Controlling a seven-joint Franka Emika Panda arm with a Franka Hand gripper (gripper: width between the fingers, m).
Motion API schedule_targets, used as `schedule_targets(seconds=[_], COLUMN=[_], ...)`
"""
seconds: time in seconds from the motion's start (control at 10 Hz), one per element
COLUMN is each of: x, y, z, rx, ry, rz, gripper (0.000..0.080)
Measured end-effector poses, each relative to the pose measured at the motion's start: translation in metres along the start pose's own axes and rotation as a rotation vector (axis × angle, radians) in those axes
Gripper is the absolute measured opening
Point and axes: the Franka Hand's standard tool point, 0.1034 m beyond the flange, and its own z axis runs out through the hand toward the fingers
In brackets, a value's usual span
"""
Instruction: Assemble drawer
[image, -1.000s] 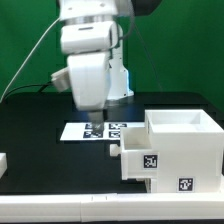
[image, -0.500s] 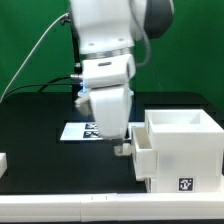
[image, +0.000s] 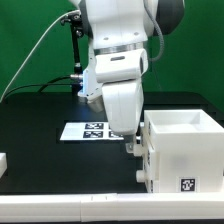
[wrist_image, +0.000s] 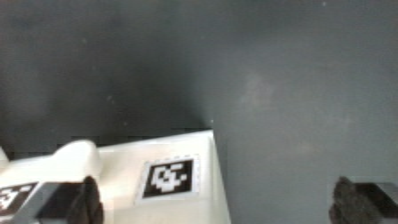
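The drawer (wrist_image: 169, 170) is a low white tray with a black-and-white tag on its front. In the wrist view its tagged face lies between my fingers, close to one finger (wrist_image: 71, 203); the other finger (wrist_image: 365, 202) is over bare table. My gripper (wrist_image: 217, 205) is open and holds nothing. In the exterior view my gripper (image: 135, 152) hangs low at the left side of the tall white cube casing (image: 185, 150). Most of the drawer is inside the casing; only a white strip of the drawer (image: 144, 172) shows at the casing's left face.
The marker board (image: 92, 130) lies on the black table behind my gripper. A small white part (image: 3, 160) sits at the exterior view's left edge. A white ledge (image: 70, 208) runs along the table's front. A green wall stands behind.
My arm has moved toward the exterior view's right and down, from over the marker board to the drawer at the casing's left side, now pushing the drawer in.
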Motion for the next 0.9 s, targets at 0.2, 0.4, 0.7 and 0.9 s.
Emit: schedule_targets(seconds=[0.2,0.4,0.7,0.9], x=[0.005,0.022,0.013,0.001], y=[-0.003,-0.006,-0.007,-0.004], z=[0.002,0.002,0.004,0.002], rx=[0.005,0.002,-0.005,-0.004], ry=[0.002,0.005,0.002,-0.003], rz=[0.001,0.048,0.066,0.071], gripper=[0.0649,0.0649,0.0649,0.0649])
